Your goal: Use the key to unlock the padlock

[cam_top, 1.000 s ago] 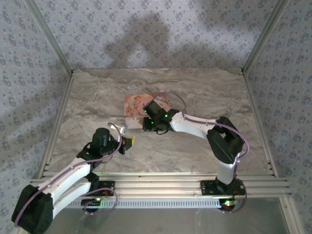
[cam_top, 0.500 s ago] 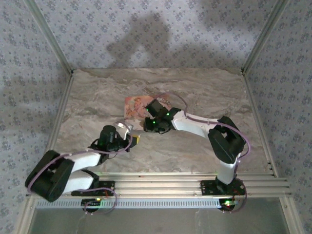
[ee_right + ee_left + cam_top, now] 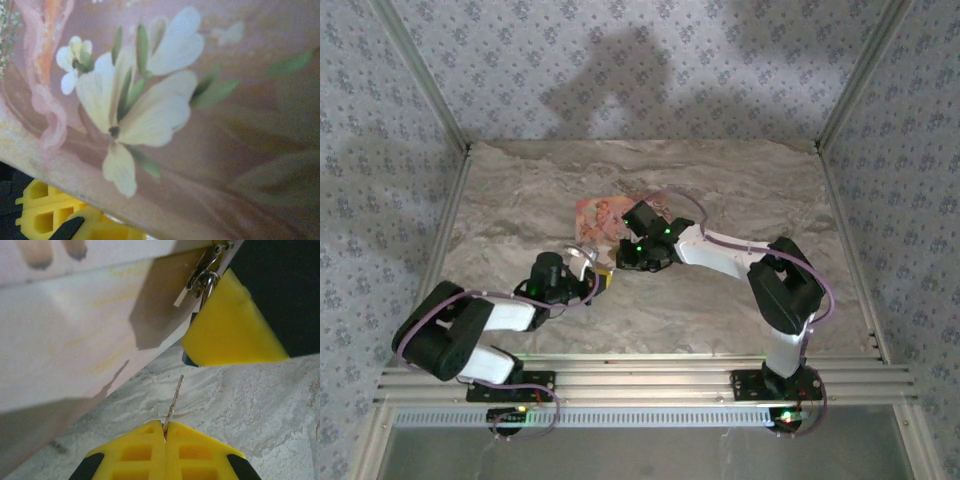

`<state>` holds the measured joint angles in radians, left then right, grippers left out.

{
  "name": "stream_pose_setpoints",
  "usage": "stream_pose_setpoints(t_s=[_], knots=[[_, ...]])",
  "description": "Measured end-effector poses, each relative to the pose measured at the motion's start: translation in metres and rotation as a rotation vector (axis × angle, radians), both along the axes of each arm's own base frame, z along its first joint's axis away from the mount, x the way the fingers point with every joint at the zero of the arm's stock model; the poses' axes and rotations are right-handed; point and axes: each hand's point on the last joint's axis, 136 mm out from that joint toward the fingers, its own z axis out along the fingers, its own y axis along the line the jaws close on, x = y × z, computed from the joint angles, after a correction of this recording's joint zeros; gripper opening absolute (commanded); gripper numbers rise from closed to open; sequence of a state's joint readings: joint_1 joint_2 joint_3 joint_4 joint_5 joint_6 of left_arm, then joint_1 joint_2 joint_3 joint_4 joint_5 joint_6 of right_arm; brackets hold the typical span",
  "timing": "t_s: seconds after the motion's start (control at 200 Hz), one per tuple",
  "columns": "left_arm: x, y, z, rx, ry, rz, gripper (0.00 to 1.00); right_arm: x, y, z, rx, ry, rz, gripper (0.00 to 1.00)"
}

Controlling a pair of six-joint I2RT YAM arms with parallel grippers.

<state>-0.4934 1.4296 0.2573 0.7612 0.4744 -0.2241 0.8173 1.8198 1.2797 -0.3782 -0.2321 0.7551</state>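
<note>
Tiny dark-blue padlock (image 3: 186, 359), hanging, mostly hidden — slim key (image 3: 174, 399) just below

Left gripper (image 3: 165, 426) pressed closed, right gripper (image 3: 620, 260) low just ahead

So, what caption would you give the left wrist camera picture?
Left gripper pinches the key, its tip aimed at the padlock hanging on the box.

Your top external view, high behind the near edge of the table (image 3: 740, 180), looking down and forward, your left wrist view, low past the left gripper (image 3: 165, 429), close to the box (image 3: 75, 330) wall, your right wrist view, nearly against its painted lid (image 3: 225, 75), box in all three
</note>
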Motion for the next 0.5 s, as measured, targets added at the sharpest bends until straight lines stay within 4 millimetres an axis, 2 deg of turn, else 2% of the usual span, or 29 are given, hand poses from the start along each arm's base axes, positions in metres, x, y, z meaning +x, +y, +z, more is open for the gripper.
stream_pose_setpoints(t_s=[0.24, 0.5], knots=[[-0.002, -0.01, -0.002, 0.007, -0.003, -0.039, 0.0, 0.001, 0.003, 0.006, 0.026, 0.017, -0.007, 0.0], [-0.001, -0.01, -0.004, 0.011, 0.001, -0.036, 0.0, 0.003, 0.007, 0.012, 0.049, 0.022, -0.011, 0.0]])
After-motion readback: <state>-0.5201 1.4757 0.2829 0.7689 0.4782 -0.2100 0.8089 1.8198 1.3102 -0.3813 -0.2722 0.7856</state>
